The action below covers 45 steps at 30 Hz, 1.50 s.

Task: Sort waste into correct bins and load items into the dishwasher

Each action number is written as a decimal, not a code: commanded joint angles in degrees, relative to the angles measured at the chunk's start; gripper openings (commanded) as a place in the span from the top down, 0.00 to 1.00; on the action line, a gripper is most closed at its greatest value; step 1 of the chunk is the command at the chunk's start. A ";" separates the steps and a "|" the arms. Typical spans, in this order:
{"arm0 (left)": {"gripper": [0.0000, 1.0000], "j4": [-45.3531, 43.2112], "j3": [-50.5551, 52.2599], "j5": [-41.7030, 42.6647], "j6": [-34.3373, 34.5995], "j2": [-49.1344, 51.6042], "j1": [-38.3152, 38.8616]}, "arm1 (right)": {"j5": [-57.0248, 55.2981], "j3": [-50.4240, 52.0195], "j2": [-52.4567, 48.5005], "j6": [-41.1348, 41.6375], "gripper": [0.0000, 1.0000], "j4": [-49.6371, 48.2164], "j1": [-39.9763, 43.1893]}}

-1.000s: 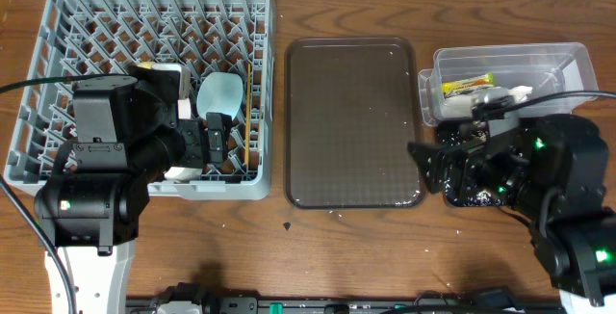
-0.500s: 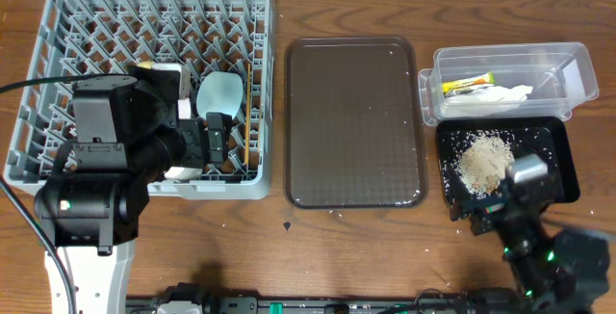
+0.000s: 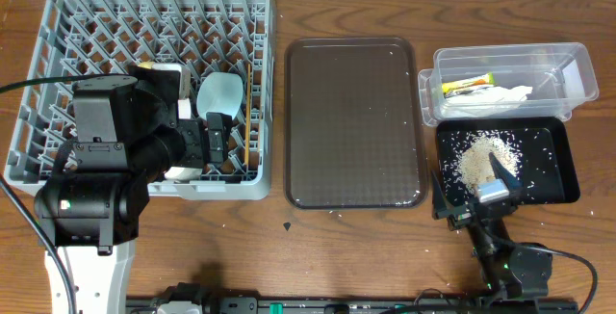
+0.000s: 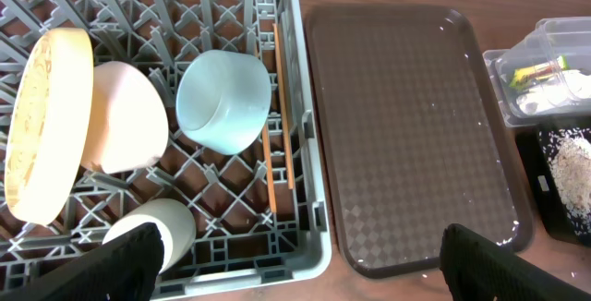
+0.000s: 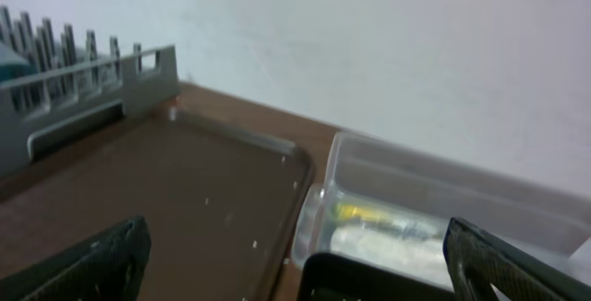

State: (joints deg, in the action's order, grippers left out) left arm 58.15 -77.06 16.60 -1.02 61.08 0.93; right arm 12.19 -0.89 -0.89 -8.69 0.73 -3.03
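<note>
In the left wrist view the grey dish rack [image 4: 305,246] holds the yellow plate [image 4: 37,126], white bowl [image 4: 125,116], light blue bowl [image 4: 222,98], pale cup [image 4: 162,232] and chopsticks [image 4: 279,126]. My left gripper [image 4: 305,273] hangs open and empty over the rack's front edge [image 3: 217,141]. The clear tub [image 3: 568,64] holds the green-and-yellow wrapper [image 3: 467,86] and white napkin [image 3: 502,94]. The black tray [image 3: 563,165] holds a pile of rice scraps [image 3: 478,160]. My right gripper [image 3: 478,198] is open and empty, well above the black tray's front left corner, facing the tub [image 5: 416,190].
The dark brown serving tray [image 3: 351,121] lies between the rack and the bins, with a few rice specks on it. More specks lie on the wooden table [image 3: 337,247] in front of it. A white wall shows behind the tub in the right wrist view.
My right arm has come down and moved a little toward the table's front edge, uncovering the rice pile. The left arm has not moved.
</note>
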 commanded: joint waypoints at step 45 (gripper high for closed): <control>0.04 -35.10 46.42 -13.20 6.14 -49.46 -1.88 | 0.07 0.57 0.50 -0.81 0.01 2.47 1.14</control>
State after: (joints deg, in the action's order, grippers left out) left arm 25.85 -37.56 5.37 2.24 18.02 -0.36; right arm 12.16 -0.38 -0.67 -8.69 2.98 -3.03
